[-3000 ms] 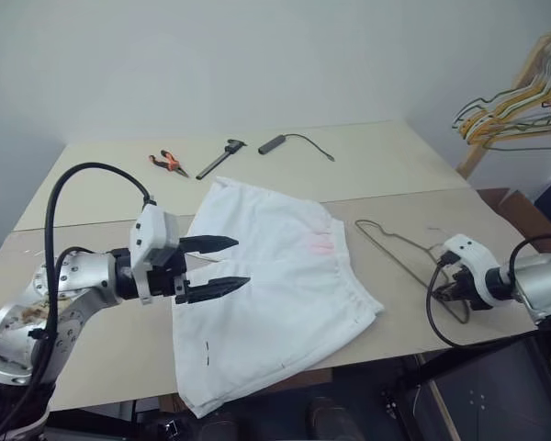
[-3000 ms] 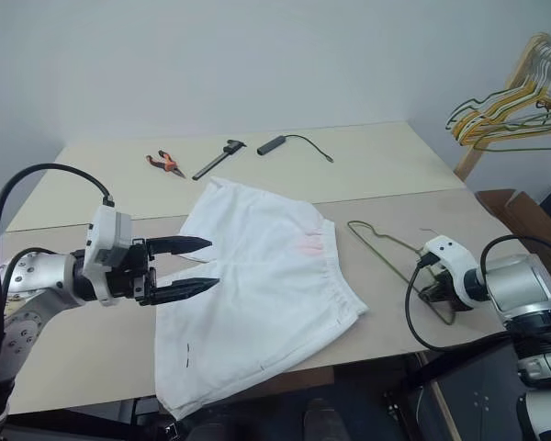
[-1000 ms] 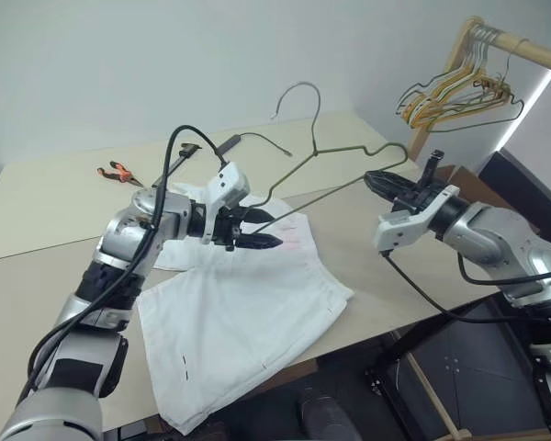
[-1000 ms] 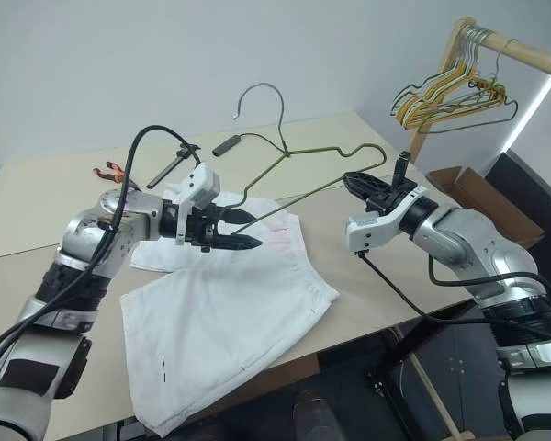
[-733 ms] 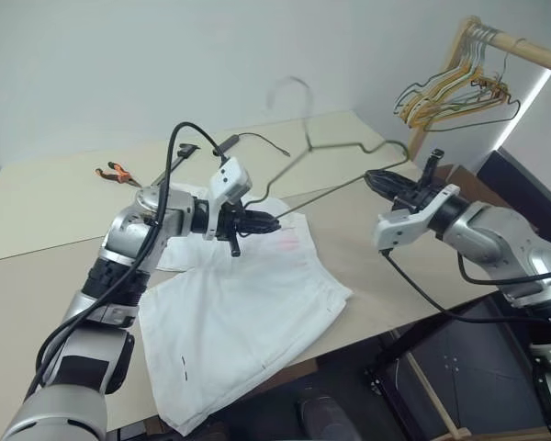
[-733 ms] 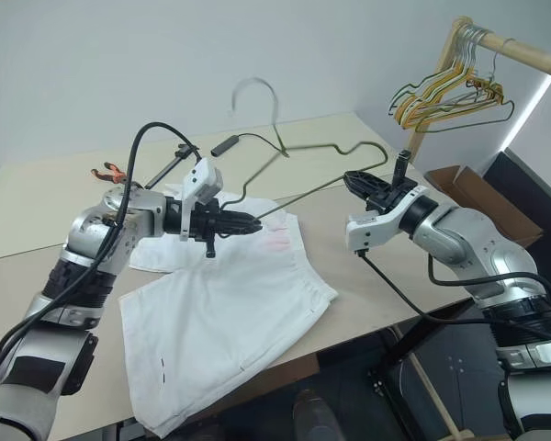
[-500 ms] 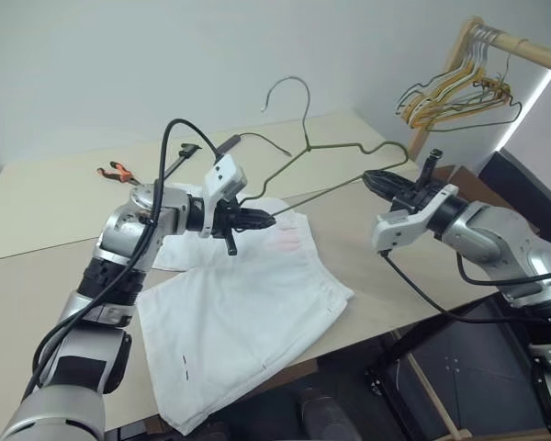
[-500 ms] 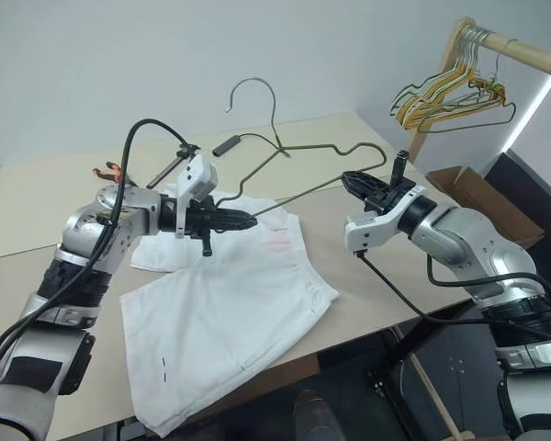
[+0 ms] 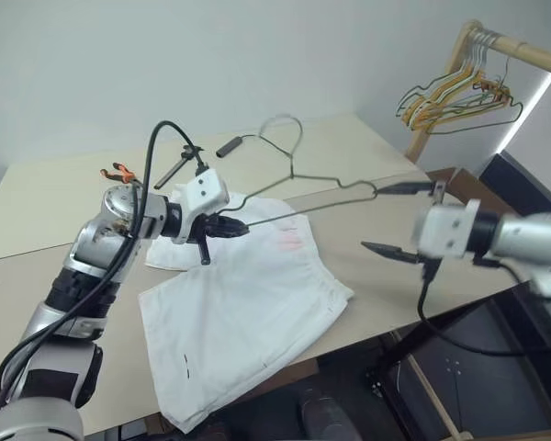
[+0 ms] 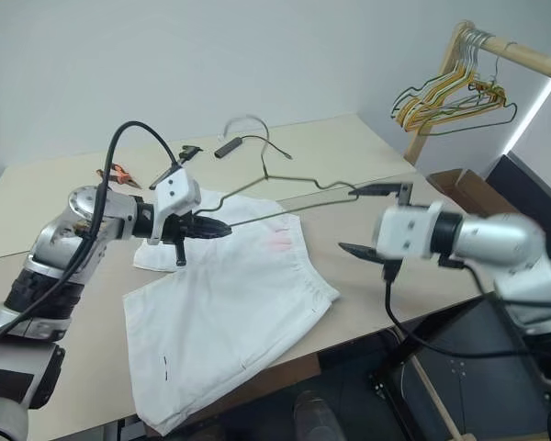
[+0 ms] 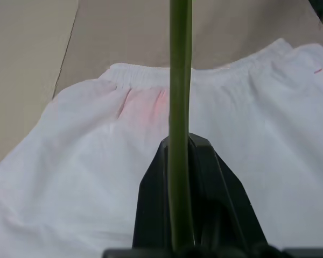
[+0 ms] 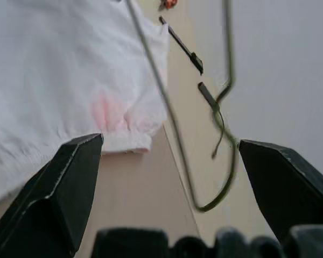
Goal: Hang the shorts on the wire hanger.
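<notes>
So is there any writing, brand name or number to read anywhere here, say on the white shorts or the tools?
None can be read.
White fabric shorts: a faint pink mark near the waistband and small dark marks on the leg, too blurred to read.
Tools at the beige table's far edge: no legible label.

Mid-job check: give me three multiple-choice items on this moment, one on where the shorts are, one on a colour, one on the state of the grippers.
1. The white fabric shorts lie:
A. flat on the beige table
B. on the wooden rail
C. on the floor

2. The pliers' handles are:
A. blue
B. orange
C. green

3. The thin grey-green wire hanger is held by:
A. both grippers
B. right gripper
C. left gripper

Answers: 1 A, the shorts are spread on the tabletop. 2 B, orange shows at the table's far side. 3 C, left jaws shut on the wire; right jaws wide apart.
</notes>
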`<action>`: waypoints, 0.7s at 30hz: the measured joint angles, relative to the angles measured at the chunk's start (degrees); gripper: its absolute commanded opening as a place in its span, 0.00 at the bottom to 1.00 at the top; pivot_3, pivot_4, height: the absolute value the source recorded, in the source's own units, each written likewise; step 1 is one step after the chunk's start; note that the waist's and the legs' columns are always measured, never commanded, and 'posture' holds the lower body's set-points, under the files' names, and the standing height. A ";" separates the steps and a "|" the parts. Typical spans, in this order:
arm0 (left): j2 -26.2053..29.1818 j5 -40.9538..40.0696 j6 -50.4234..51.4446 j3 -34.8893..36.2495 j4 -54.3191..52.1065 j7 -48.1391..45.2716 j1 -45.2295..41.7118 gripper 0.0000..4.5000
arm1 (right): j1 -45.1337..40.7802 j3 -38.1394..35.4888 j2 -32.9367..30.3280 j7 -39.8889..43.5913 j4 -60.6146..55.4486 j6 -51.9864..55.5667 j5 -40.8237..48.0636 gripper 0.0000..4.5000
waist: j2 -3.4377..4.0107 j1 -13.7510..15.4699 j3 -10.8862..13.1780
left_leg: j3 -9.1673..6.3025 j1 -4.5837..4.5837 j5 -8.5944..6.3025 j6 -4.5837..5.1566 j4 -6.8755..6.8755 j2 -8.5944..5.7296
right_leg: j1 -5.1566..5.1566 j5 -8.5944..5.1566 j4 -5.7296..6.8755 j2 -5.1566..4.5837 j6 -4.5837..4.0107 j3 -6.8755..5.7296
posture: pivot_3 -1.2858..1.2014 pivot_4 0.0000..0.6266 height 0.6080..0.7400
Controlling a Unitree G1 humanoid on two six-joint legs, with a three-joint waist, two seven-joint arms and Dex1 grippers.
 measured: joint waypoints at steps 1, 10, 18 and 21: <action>0.53 0.87 -1.34 -0.39 -0.27 -0.57 0.37 0.00 | -3.26 -0.07 -0.26 1.84 0.32 4.88 2.02 0.99 | 0.01 0.01 -0.01 | 0.00 0.03 0.00 0.00 0.00 0.01 | 0.00 0.00 0.00 0.00 0.00 -0.01 | 0.45 0.00 1.00; 1.68 2.88 -4.75 -0.82 -1.86 -4.28 0.80 0.00 | -17.54 10.45 2.13 15.90 6.94 26.85 -0.15 0.99 | 0.07 2.28 -0.05 | 0.07 -0.44 -0.01 0.03 0.03 -0.03 | -0.58 0.00 0.05 0.01 -0.01 0.01 | 0.45 0.00 1.00; 1.81 1.88 -3.93 0.13 -5.83 -4.78 2.28 0.00 | -28.04 21.59 6.28 24.79 14.16 33.55 -10.71 0.99 | 0.21 3.57 -0.17 | 0.06 -1.16 -0.02 0.05 0.39 -0.04 | -1.21 0.03 0.23 0.04 -0.05 -0.06 | 0.47 0.00 1.00; 2.27 1.26 -3.10 0.68 -6.83 -4.83 2.85 0.00 | -28.13 23.58 8.15 28.15 15.78 33.53 -12.48 0.99 | 0.22 4.28 -0.17 | 0.06 -1.17 -0.02 0.05 0.39 -0.06 | -1.24 0.03 0.26 0.05 -0.05 -0.07 | 0.48 0.00 1.00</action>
